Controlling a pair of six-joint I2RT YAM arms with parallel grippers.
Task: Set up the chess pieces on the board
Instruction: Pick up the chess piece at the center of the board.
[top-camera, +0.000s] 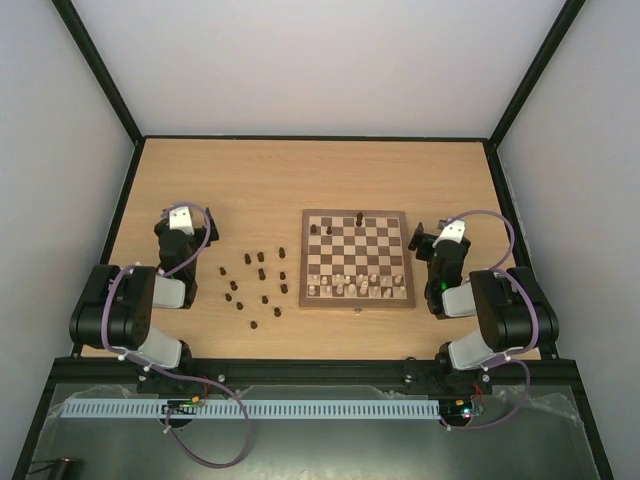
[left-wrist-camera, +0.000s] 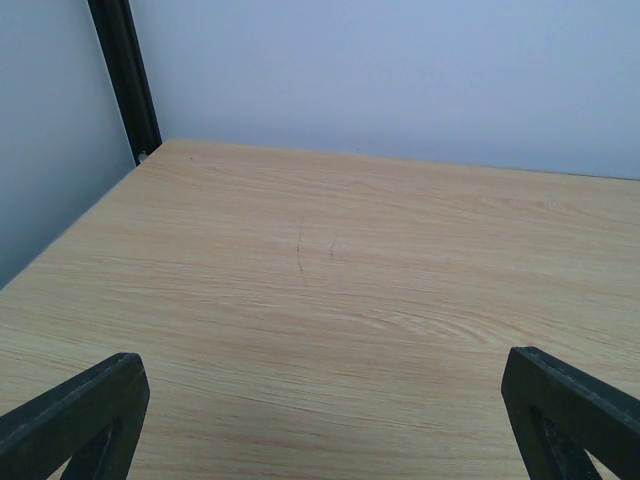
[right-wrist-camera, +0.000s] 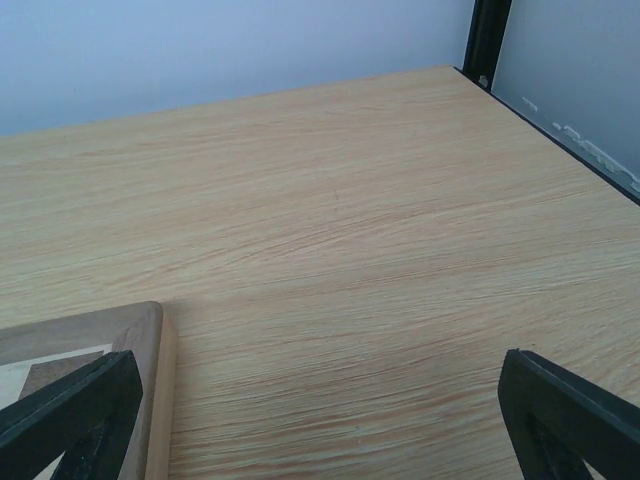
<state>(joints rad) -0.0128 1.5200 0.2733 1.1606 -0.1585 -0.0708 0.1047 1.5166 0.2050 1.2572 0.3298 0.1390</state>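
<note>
Right hand (right-wrist-camera: 318, 420) just beside board (right-wrist-camera: 110, 335)

Black jointed left arm (top-camera: 125, 305): folded, elbow drawn back near own base, forearm reaching forward. Black two-finger left gripper (top-camera: 184, 212), white block on wrist: jaws spread wide, nothing between. Left wrist view: dark fingers (left-wrist-camera: 85, 410) sit at opposite lower corners.

Black jointed right arm (top-camera: 505, 305): mirrored fold, forearm forward. Black two-finger right gripper (top-camera: 438, 232), white block on wrist: jaws at widest, empty. Right wrist view: dark fingers (right-wrist-camera: 570, 410) at both lower corners.

Lilac cable (top-camera: 490, 218) loops over each wrist.
</note>
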